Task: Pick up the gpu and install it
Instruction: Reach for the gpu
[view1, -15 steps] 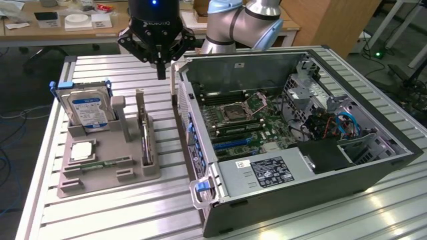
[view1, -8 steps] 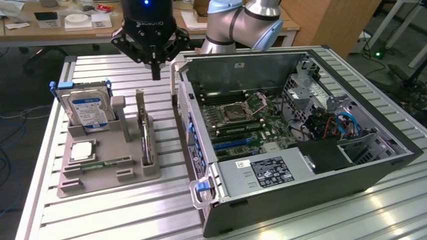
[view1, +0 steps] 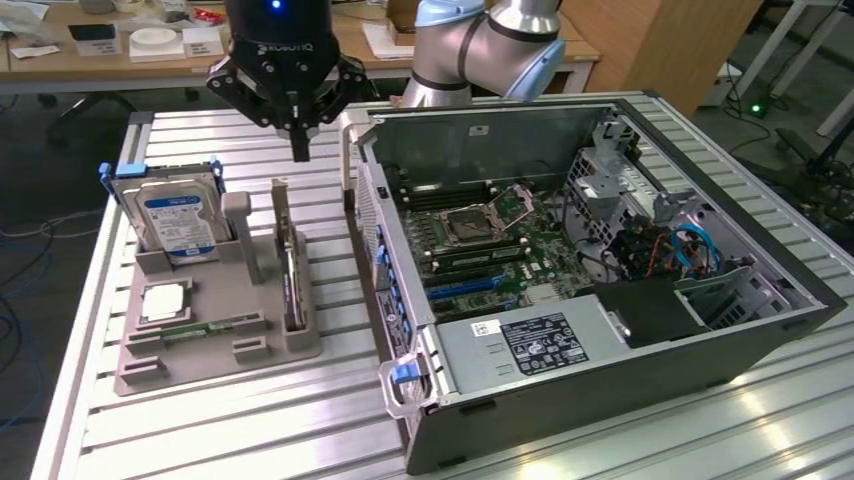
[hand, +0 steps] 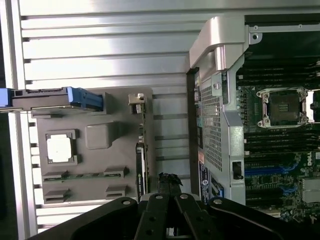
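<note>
Tool (view1: 300, 150) hangs above the worktop (view1: 267, 430), fingers pressed together, gripping nothing. Gpu (view1: 286, 270) stands on edge in a slot of the grey holder (view1: 200, 355), pale bracket rising at one end; probably parked this way so its top edge can be pinched from above. Computer case (view1: 601, 400) lies open just beside it, motherboard (view1: 494, 250) exposed to take the card

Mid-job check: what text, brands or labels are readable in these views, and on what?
"ROBOTIQ": on the body of the tool.
Hard drive label, blue and white: print too small to read.
Power supply label, black: print too small to read.
</note>
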